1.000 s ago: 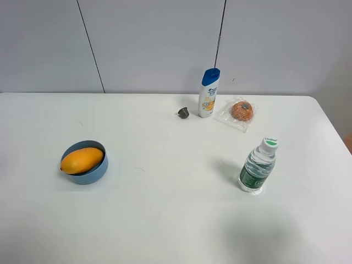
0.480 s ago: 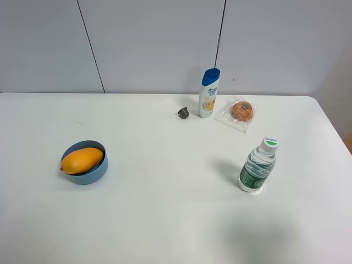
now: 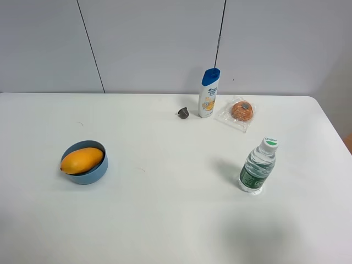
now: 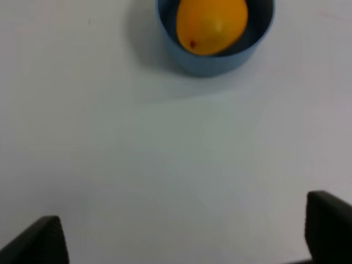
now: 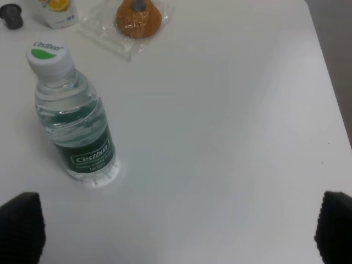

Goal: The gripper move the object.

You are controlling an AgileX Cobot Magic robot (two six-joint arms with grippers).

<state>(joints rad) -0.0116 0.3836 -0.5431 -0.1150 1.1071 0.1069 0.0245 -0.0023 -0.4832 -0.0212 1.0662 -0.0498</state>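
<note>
Mango (image 3: 82,160) lies in the bowl (image 3: 93,172) at frame left. Water bottle (image 5: 73,127) (label reads "cestbon") stands right. Left gripper (image 4: 187,239) hovers short of the bowl, spread wide; right gripper (image 5: 179,225) likewise wide.

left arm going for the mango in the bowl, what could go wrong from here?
1. The mango fills most of the blue bowl, so the fingers may catch the rim and tip or drag the bowl.
2. Its skin looks smooth and rounded, so it could slip from the grip.
3. The left end effector is open but away from the bowl, with the mango near the view's edge, so the approach may go off-centre.
</note>
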